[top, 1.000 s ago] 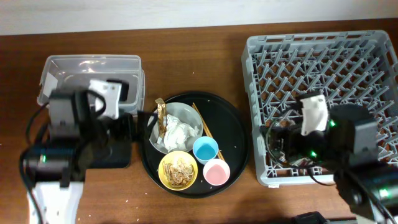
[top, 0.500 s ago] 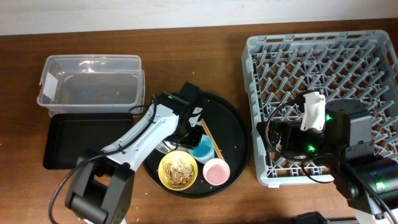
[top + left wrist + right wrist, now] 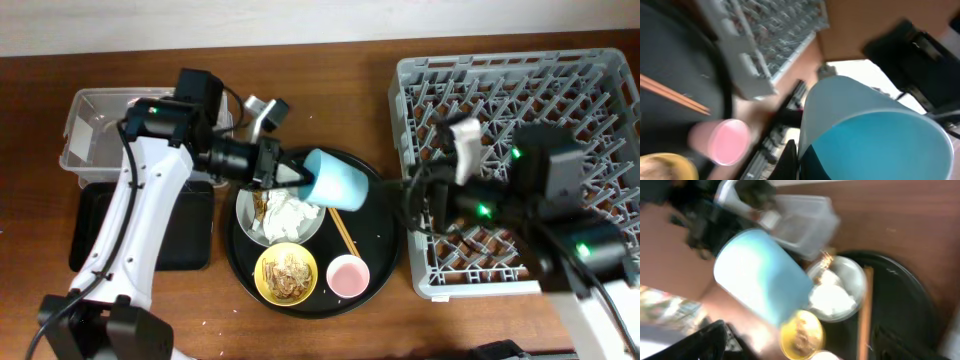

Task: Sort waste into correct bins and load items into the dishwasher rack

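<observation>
Seemingly smooth, tapered blue cup point(image 3: 340, 181) in left gripper point(image 3: 299, 174)

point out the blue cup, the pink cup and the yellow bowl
blue cup point(image 3: 338, 180), overhead view, on its outer side wall
pink cup point(image 3: 348, 275), overhead view, on the inside of its open mouth
yellow bowl point(image 3: 261, 268), overhead view, on its bare yellow rim

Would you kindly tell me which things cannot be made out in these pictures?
Overhead: the left arm covers much of the shallow black rectangular tray.
Overhead: the right arm hides the near part of the large light-grey plastic rack.
Left wrist: the small blue cup fills the frame, hiding what lies behind.
Right wrist: motion blur makes the yellow bowl's contents unreadable.
</observation>
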